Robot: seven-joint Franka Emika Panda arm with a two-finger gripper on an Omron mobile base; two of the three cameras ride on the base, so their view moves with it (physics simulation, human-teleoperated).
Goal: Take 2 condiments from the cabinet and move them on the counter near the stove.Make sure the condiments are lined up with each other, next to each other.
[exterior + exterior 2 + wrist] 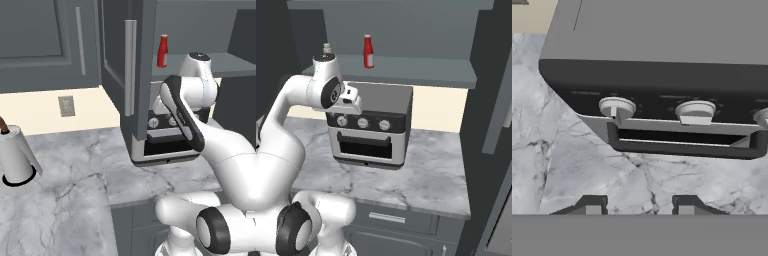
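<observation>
The cabinet (116,47) stands with its door swung open. On its shelf (421,75) stands a slim red condiment bottle (162,51) (369,51). The top of a second condiment, a pale jar (327,48), peeks above my arm's elbow at the shelf's left end. My gripper (639,207) hangs below the shelf, in front of the toaster oven, looking down at its knobs and the counter (557,150). Its fingertips (594,206) stand apart with nothing between them. The stove is out of view.
A boxy steel toaster oven (371,125) (160,145) sits on the marble counter (75,175) right under the open cabinet. A white paper-towel roll (15,155) stands at the far left. A wall outlet (66,106) is on the cream backsplash.
</observation>
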